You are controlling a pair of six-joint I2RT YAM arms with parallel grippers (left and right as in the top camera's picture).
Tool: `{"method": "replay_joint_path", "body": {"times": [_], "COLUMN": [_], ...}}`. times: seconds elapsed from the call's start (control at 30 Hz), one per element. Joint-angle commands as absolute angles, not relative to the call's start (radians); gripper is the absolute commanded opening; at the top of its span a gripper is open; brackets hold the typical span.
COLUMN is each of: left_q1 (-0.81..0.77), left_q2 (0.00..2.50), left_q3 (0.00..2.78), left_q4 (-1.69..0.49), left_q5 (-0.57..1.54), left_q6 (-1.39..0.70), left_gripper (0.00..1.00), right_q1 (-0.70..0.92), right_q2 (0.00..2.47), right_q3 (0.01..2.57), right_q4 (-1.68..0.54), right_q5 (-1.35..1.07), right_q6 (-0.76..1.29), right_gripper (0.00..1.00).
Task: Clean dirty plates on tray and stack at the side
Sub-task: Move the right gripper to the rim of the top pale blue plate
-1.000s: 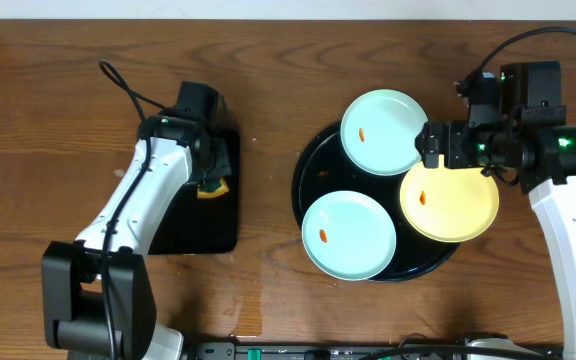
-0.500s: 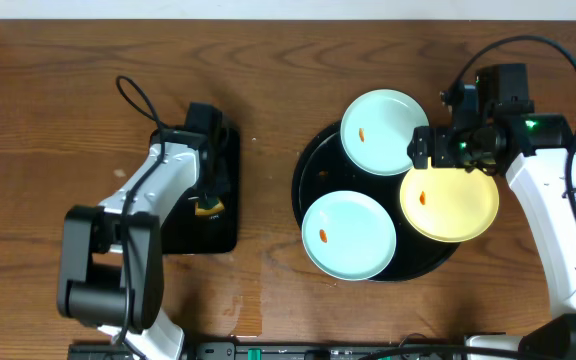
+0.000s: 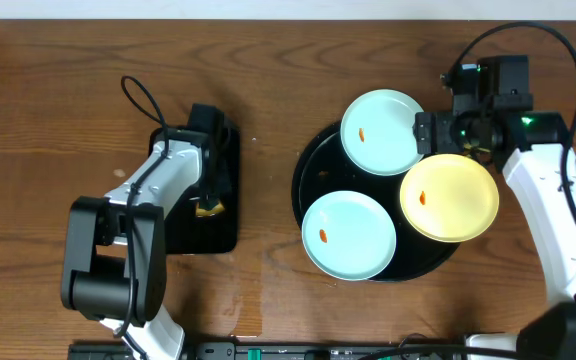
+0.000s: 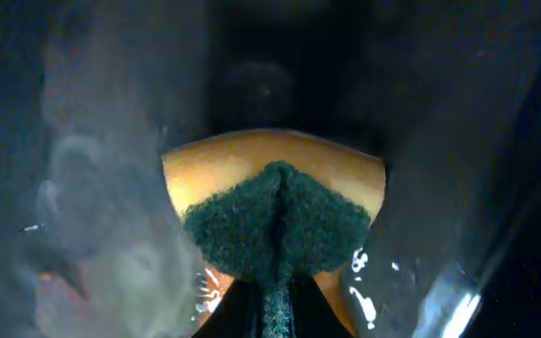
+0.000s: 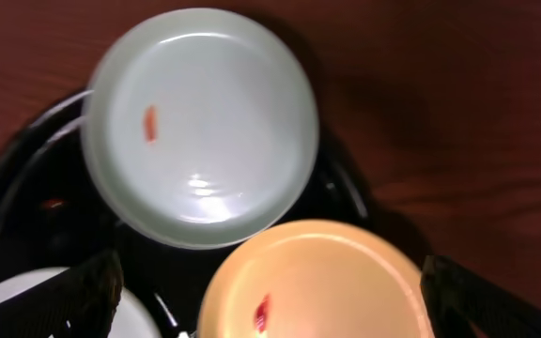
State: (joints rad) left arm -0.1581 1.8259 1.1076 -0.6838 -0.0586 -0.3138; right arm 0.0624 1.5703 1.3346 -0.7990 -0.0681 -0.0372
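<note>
Three plates lie on the round black tray. A pale blue plate is at the back, a second pale blue plate at the front, and a pale yellow plate on the right. Each carries a small orange smear. My right gripper hovers open and empty over the gap between the back blue plate and the yellow plate. My left gripper is down in the small rectangular tray, shut on a yellow sponge with a green scouring side.
The rectangular black tray sits at the left on the wooden table. A black cable loops behind the left arm. The table's back edge runs along the top of the overhead view.
The right gripper has drawn back toward the far edge, off the yellow plate. The left gripper has slid toward the front of the rectangular tray with the sponge.
</note>
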Motion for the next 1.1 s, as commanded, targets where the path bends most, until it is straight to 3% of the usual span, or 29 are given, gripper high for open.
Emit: {"method": "replay_joint_path", "body": {"times": [0.0, 0.17, 0.23, 0.3, 0.43, 0.6, 0.73, 0.8, 1.07], "left_q1": [-0.155, -0.156, -0.156, -0.156, -0.156, -0.156, -0.157, -0.157, -0.157], "left_q2": [1.774, 1.708, 1.676, 1.646, 1.6, 1.589, 1.589, 1.589, 1.589], "left_q3": [1.159, 1.178, 1.178, 1.179, 1.178, 1.178, 1.178, 1.178, 1.178], "left_q4": [-0.71, -0.719, -0.724, -0.728, -0.737, -0.747, -0.751, -0.752, -0.765], "left_q5": [-0.047, -0.026, -0.026, -0.026, -0.026, -0.026, -0.026, -0.026, -0.026], "left_q6": [-0.287, -0.262, -0.263, -0.262, -0.262, -0.262, -0.262, -0.262, -0.262], "left_gripper": [0.07, 0.07, 0.07, 0.08, 0.07, 0.07, 0.08, 0.07, 0.07], "right_q1": [0.036, 0.027, 0.027, 0.027, 0.026, 0.026, 0.026, 0.026, 0.026], "right_q2": [1.641, 1.756, 1.795, 1.835, 1.9, 1.945, 1.987, 2.005, 2.01], "right_q3": [1.339, 1.339, 1.339, 1.339, 1.339, 1.339, 1.339, 1.339, 1.339], "right_q4": [-0.757, -0.645, -0.626, -0.616, -0.594, -0.549, -0.519, -0.519, -0.524], "right_q5": [0.03, 0.022, -0.001, -0.008, -0.004, -0.004, -0.002, -0.001, -0.002], "right_q6": [-0.056, -0.066, -0.086, -0.096, -0.095, -0.094, -0.083, -0.082, -0.065], "right_gripper": [0.97, 0.86, 0.75, 0.58, 0.43, 0.39, 0.45, 0.53, 0.54]}}
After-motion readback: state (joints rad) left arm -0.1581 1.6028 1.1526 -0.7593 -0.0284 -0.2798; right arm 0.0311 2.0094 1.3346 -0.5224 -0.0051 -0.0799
